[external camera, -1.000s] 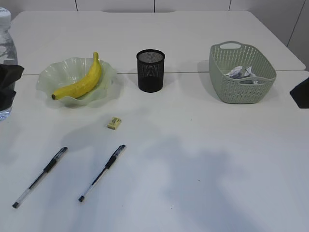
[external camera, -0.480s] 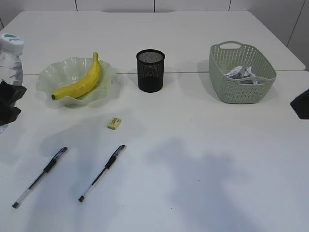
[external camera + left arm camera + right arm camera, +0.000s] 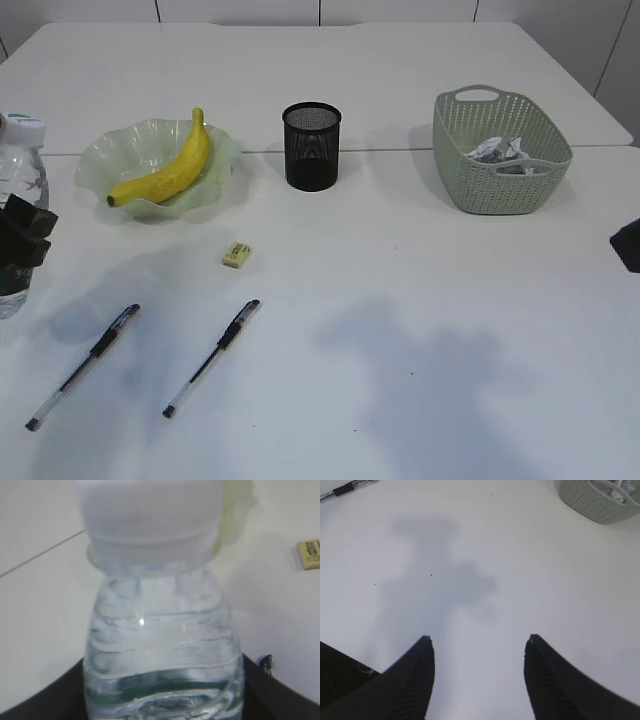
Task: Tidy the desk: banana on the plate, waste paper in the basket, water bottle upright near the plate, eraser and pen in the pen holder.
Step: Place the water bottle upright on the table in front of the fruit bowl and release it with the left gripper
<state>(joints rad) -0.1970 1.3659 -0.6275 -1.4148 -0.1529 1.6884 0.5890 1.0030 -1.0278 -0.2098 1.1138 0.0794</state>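
My left gripper is shut on the clear water bottle, upright at the far left edge, left of the plate; the bottle fills the left wrist view. The banana lies on the pale green plate. The black mesh pen holder stands behind a yellow eraser, which also shows in the left wrist view. Two pens lie at the front left. Crumpled paper is in the green basket. My right gripper is open and empty over bare table.
A table seam runs across behind the plate and holder. The right arm shows only as a dark corner at the right edge. One pen's tip shows at the top left of the right wrist view, the basket at its top right.
My left gripper has lowered the water bottle at the left edge. The right arm has drawn down and further out of the exterior view.
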